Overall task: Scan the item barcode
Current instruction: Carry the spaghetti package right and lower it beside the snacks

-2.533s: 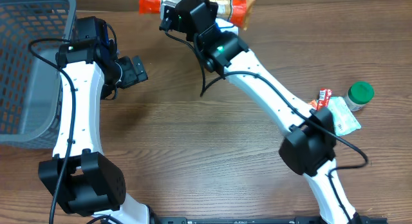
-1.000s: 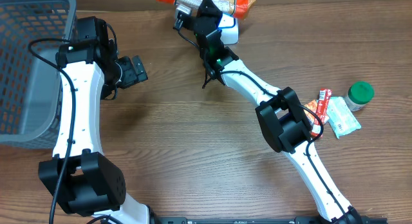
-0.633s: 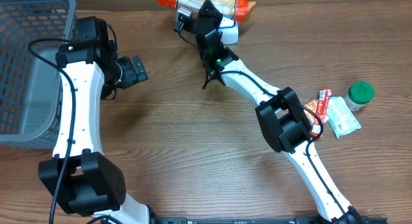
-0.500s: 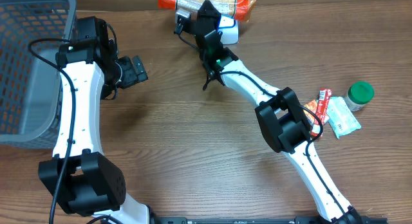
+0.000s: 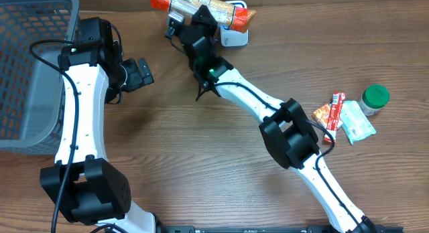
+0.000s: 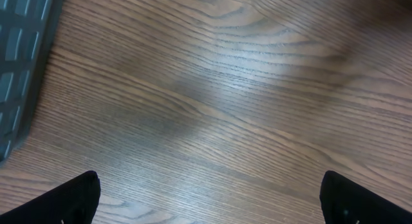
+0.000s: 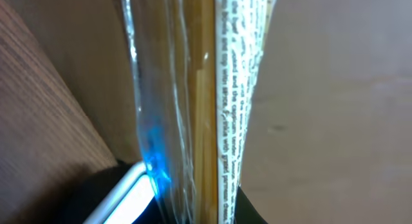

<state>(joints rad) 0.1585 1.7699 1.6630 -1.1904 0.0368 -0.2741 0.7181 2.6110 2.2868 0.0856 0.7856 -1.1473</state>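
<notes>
Spaghetti packet [image 5: 224,9] is clamped in the closed right gripper [image 5: 190,19], its long axis set crosswise to the fingers. The scanner [image 5: 236,37] lies close under the packet's far part. The left gripper [image 5: 142,72] is spread open, well apart.

- Basket [image 5: 30,72]: cut by left and top edge of overhead view. In left wrist view we see only its corner.
- Left fingertips [image 6: 76,197]: only two dark tips at bottom corners, rest out of picture.
- Pasta packet [image 5: 231,12]: middle hidden under right gripper [image 5: 194,19], only one of whose fingers we can see from above.
- Right wrist view: packet cut at top and bottom, print blurred, unreadable. We cannot tell where barcode is.
- White scanner [image 5: 236,36]: partly hidden behind packet.
- Small packets [image 5: 345,116], jar [image 5: 375,98]: print too small to read.
</notes>
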